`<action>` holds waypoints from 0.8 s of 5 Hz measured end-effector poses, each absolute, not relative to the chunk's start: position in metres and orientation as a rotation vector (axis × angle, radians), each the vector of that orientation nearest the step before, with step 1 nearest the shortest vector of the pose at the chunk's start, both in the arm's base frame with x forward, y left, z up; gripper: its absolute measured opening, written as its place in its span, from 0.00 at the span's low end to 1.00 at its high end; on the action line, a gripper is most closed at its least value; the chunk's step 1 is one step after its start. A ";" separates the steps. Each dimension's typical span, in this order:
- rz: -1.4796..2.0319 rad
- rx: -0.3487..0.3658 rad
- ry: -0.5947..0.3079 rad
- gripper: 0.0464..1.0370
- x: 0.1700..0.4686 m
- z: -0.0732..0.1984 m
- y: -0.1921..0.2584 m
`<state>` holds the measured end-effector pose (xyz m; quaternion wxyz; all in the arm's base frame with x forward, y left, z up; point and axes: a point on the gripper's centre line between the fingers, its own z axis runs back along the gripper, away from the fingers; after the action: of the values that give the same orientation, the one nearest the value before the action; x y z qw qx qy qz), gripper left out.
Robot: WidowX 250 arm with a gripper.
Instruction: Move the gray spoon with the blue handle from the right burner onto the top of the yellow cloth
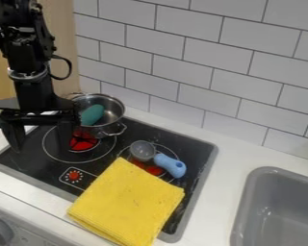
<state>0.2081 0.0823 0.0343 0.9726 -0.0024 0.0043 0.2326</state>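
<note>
Over the left part of the black stove hangs my gripper [42,137], its two fingers spread wide apart with nothing between them. Just behind and right of the right finger stands a metal pot [114,106] with a teal object [92,115] inside. A grey scoop [142,150] with a light blue handle [171,165] lies on the right burner. The folded yellow cloth [129,201] covers the front right part of the stove and hangs over its front edge onto the counter.
The stove [198,158] has a raised grey rim and a red printed dial. A grey sink [245,202] is set into the white counter at the right. Behind runs a white tiled wall [182,62]; a wooden panel stands at the left.
</note>
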 end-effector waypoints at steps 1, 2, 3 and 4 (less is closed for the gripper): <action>0.472 -0.011 0.052 0.96 0.196 0.027 0.076; 0.522 0.000 0.017 0.96 0.199 0.040 0.066; 0.467 -0.001 0.002 0.96 0.204 0.049 0.041; 0.517 0.040 -0.027 0.96 0.223 0.062 0.017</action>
<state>0.2226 0.0173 0.0620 0.9665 0.0199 -0.0133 0.2555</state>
